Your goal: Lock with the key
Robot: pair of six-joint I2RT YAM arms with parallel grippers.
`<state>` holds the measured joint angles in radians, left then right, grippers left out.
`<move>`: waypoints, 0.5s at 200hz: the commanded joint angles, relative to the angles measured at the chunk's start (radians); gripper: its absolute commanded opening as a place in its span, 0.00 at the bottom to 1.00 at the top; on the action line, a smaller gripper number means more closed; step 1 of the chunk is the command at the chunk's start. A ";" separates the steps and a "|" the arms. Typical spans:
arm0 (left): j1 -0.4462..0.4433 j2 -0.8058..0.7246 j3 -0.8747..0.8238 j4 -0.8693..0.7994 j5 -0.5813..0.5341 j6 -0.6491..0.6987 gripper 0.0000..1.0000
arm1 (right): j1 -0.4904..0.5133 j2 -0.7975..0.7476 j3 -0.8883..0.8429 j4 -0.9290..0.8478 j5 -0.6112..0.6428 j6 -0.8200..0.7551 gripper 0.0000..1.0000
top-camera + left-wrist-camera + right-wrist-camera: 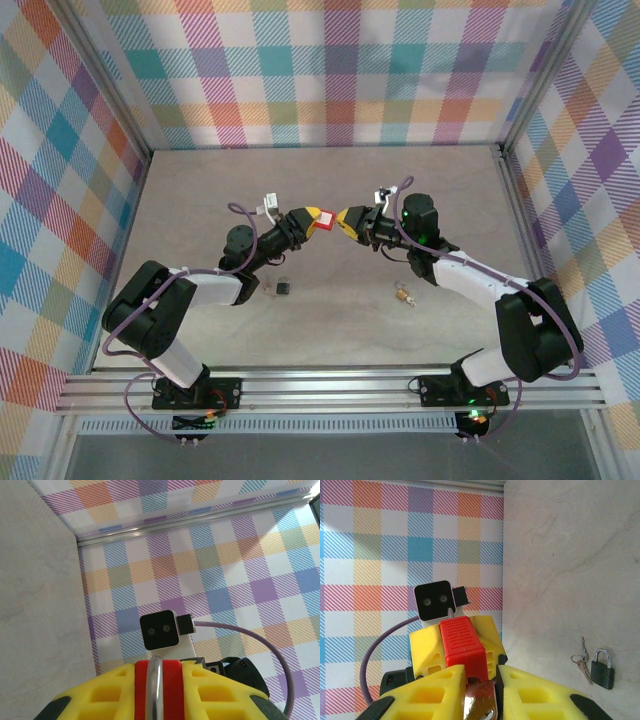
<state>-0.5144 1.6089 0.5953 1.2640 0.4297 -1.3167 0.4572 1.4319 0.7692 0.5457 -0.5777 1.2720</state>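
Mid-air over table [200,200] centre: red padlock [461,642] in left gripper's [316,222] clamp, brass key [481,704] in right gripper's [347,220] pinch, tip seemingly at keyway. Keep blade square, seat fully before twisting — brace padlock against torque.

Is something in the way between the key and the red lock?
No, nothing visible is in the way. The key, pinched in the right gripper, sits right at the end of the red padlock that the left gripper holds up. The black padlock lies off to the side on the table.
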 commanded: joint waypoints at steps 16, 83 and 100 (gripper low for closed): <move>0.004 -0.021 0.021 0.081 0.007 -0.006 0.00 | -0.006 0.002 -0.016 0.080 -0.033 -0.013 0.22; 0.007 -0.013 0.026 0.081 0.010 -0.020 0.00 | -0.006 -0.016 -0.060 0.167 -0.034 -0.085 0.19; 0.008 -0.008 0.029 0.080 0.014 -0.026 0.00 | -0.006 -0.014 -0.068 0.189 -0.040 -0.094 0.18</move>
<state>-0.5144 1.6089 0.5972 1.2636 0.4381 -1.3205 0.4572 1.4319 0.7200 0.6464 -0.5861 1.2228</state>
